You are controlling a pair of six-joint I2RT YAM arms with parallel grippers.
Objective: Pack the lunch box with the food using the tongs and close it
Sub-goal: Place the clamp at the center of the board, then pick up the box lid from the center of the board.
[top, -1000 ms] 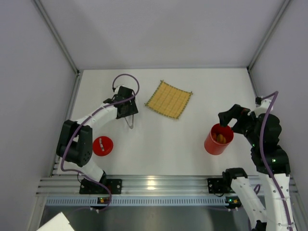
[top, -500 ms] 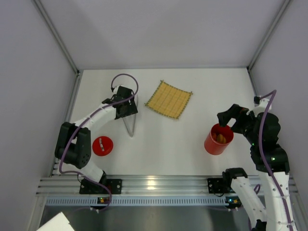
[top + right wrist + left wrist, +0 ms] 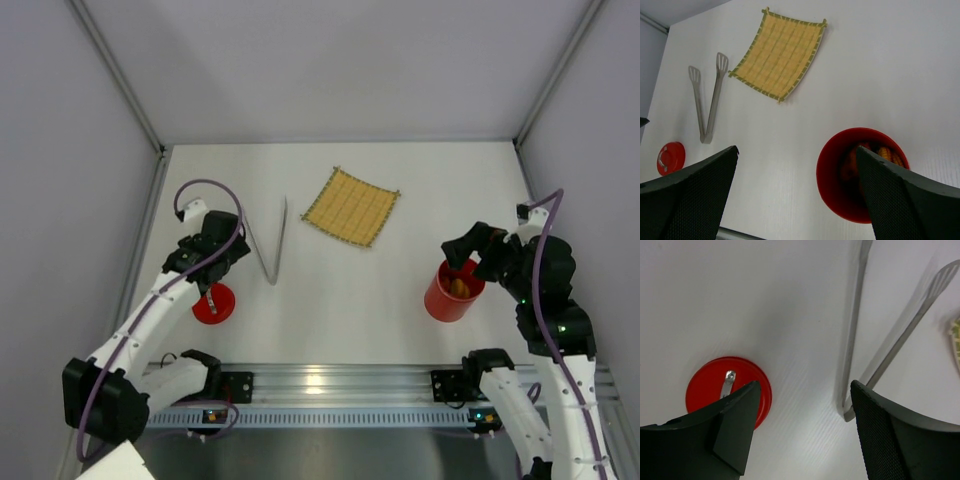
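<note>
Top external view, left half: slim silvery metal tongs (image 3: pixel 279 240), flat on the smooth white table (image 3: pixel 350 300), spread in a narrow V with the joint toward the arms. Slotted, flattened tips plain from the left wrist.

Near the tongs' joint, toward the left arm's base: round glossy red lid (image 3: pixel 213 303), with a small metal tab on top.

In the air beyond that lid: left gripper (image 3: pixel 212 283), jaws parted, nothing between the matte black fingers (image 3: pixel 735 430).

Far side, middle: square woven yellow mat (image 3: pixel 351 206), green-edged, lying at an angle.

Right side: tall red plastic lunch box (image 3: pixel 452 292), cylindrical, upright, uncovered, with yellow and orange food (image 3: pixel 458 287) inside.

Well above its rim: right gripper (image 3: pixel 468 250), spread wide, holding nothing.
</note>
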